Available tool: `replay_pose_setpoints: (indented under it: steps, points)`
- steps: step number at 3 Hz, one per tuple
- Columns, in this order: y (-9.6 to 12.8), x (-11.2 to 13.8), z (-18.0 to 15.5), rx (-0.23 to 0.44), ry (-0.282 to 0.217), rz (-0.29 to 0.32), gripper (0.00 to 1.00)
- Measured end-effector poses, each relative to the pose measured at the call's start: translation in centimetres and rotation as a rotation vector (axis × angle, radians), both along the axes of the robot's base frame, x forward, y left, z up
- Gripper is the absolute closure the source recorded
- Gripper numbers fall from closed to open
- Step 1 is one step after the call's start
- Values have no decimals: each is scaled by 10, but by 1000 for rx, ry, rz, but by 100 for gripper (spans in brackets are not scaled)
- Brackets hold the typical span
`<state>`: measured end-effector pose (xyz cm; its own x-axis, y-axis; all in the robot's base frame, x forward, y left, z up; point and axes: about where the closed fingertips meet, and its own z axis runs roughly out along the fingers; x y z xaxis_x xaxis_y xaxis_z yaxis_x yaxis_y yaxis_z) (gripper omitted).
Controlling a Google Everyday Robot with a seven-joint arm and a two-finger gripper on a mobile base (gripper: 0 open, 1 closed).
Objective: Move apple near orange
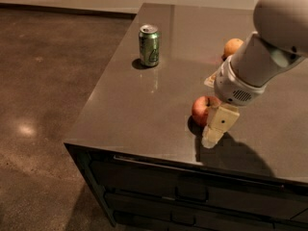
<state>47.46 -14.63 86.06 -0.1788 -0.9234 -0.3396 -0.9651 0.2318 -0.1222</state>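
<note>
Camera view: the gripper is seen lowered near the front edge of the table, just in front of and to the right of the apple, whose right side is covered by it. The apple is placed on the tabletop close to that edge. The orange lies farther back, well apart from it and partly masked by the arm. The step in hand is judged to be the taking of the apple. For that, the gripper should be centred on the fruit and brought to its widest part before being closed, since a smooth round apple is likely to be rolled toward the edge if pressed off-centre. Whether the gripper is apart or already clamped on the apple cannot be told, as its far side is hidden behind fruit and wrist. Contact between the two cannot be confirmed either. A green can is set well apart to the left.
</note>
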Motion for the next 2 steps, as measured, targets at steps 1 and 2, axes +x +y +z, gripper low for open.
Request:
replay_pose_setpoints:
  steps: [1,2]
  points:
    - [-1,3,-6,-22,3,-10,14]
    - [-4,5,-5,-25,34,-25,37]
